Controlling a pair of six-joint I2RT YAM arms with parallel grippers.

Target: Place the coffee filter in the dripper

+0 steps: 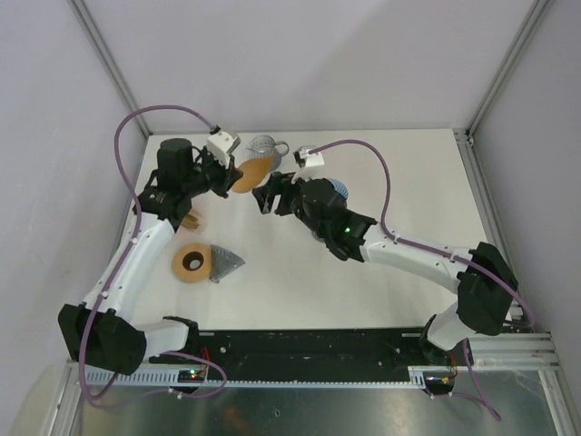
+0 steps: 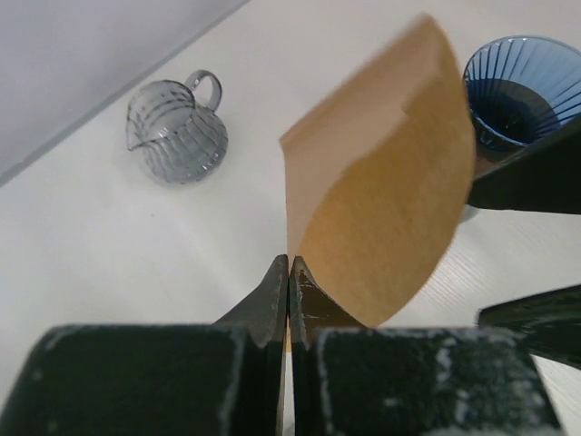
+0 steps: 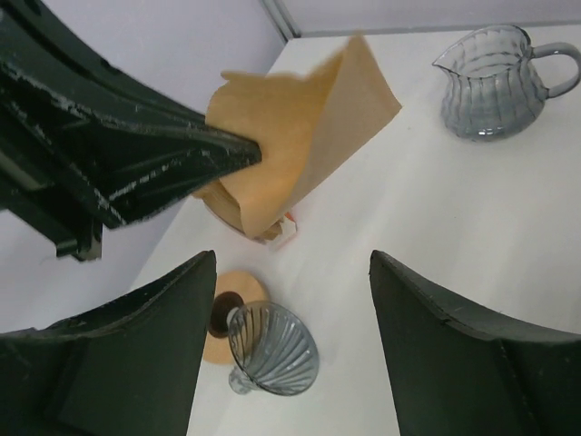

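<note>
Right, your left gripper [image 2: 289,270] has its jaws clamped on the brown coffee filter [image 2: 381,200], holding it aloft, while your right gripper [image 3: 293,268] faces it, jaws wide apart.

Robotics lab test cell: white table [image 1: 427,191], aluminium frame posts [image 1: 109,65], blank walls [image 1: 318,54], black mounting rail [image 1: 309,345].

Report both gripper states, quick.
The left gripper is shut on the coffee filter.
The right gripper is open, holding nothing.
</note>
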